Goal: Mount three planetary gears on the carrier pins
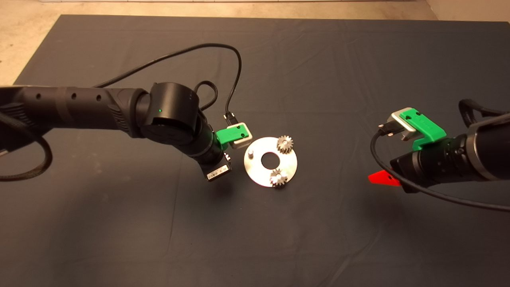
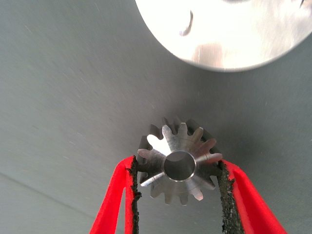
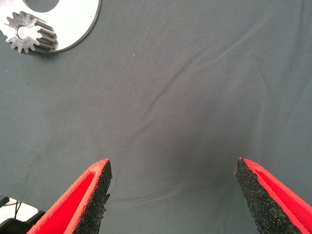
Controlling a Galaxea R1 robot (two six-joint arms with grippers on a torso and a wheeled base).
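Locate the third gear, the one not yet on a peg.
In the left wrist view, the third gear sits gripped between the left end effector's pads, above the mat just short of the disc's rim.

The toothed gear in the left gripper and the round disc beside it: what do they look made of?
The small toothed gear held in the left gripper looks like machined steel: bright face with radial tool marks, darker teeth flanks. The flat round disc seems polished metal, perhaps steel or aluminium: it mirrors light. The fingers' pads look like gritty black foam or rubber.
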